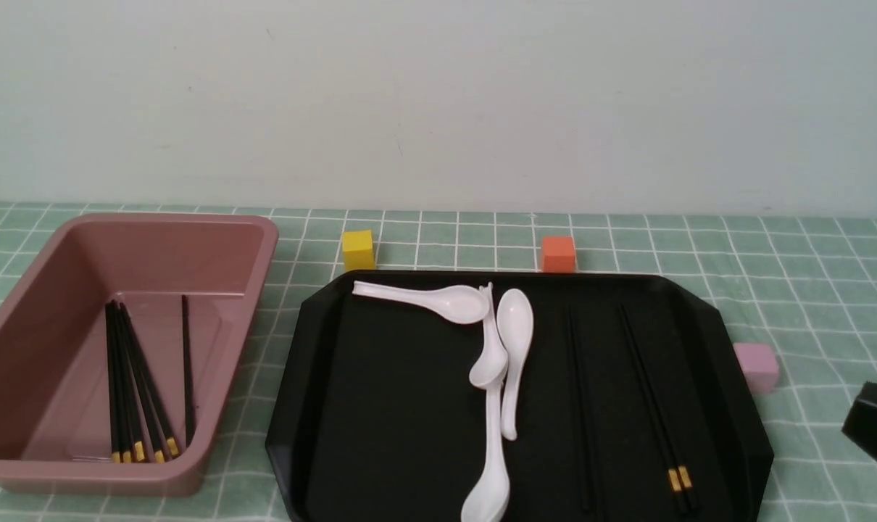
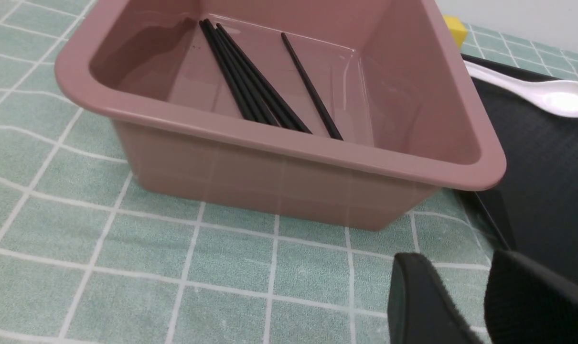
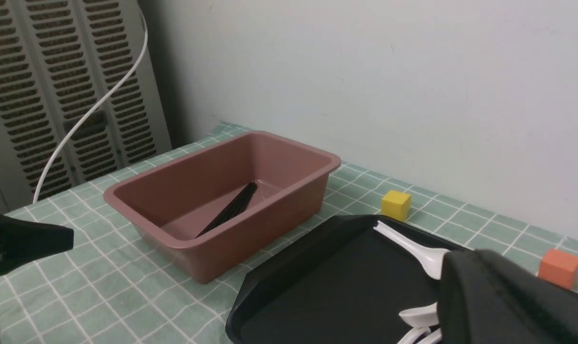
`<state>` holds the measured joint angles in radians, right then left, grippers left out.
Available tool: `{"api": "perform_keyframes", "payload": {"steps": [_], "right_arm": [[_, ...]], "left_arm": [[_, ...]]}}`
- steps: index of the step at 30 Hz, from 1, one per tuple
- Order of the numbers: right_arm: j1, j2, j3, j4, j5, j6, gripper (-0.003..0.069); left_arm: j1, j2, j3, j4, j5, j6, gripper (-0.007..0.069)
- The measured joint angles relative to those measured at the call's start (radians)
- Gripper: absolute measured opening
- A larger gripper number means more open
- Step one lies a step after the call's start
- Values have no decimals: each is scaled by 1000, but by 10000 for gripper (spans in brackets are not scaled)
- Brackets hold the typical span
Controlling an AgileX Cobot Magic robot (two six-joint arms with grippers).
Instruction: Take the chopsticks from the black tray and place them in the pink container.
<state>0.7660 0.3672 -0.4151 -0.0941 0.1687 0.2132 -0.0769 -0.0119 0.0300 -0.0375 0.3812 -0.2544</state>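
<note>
Fingers of my left claw stood a little apart, with only the green checked tablecloth showing in the gap, so that claw was narrowly parted and held nothing. It hung low over the cloth just before a near corner of the pink container. My right claw showed only as a black lump at the right edge of the front view, out past the tray's right side, and I could not tell whether it was wide or closed. Inside the pink container lay chopsticks: a tight bundle that I made out as five by the gold bands, though they overlapped too much to be sure, and one single stick just beside the bundle, apart from it. All ran along the tub's long axis, thin tips toward its far wall and the bundle's banded ends toward me. The black tray sat just to the right of the container. On its right half a pair of sticks lay side by side, long axis running near to far on a slight slant, gold bands at the near end, tips pointing at the wall. Left of that pair I saw a dark line running the same way, too faint against the gloss to count as one stick or two. Four white soup spoons lay tangled at the tray's middle. Three cubes stood on the cloth outside the tray: a yellow cube and an orange cube behind the far rim, a pale pink cube by the right rim.
</note>
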Motion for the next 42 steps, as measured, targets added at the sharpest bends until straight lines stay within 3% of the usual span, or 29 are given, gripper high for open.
{"api": "perform_keyframes", "payload": {"steps": [29, 37, 39, 42], "right_arm": [[-12, -4, 8, 4, 13, -5, 22], [-234, -63, 100, 15, 17, -26, 34], [-364, -120, 175, 30, 18, -41, 38], [-469, -188, 246, 67, 20, -96, 41]], "left_arm": [[0, 0, 0, 0, 0, 0, 239], [0, 0, 0, 0, 0, 0, 239], [0, 0, 0, 0, 0, 0, 239], [0, 0, 0, 0, 0, 0, 239]]}}
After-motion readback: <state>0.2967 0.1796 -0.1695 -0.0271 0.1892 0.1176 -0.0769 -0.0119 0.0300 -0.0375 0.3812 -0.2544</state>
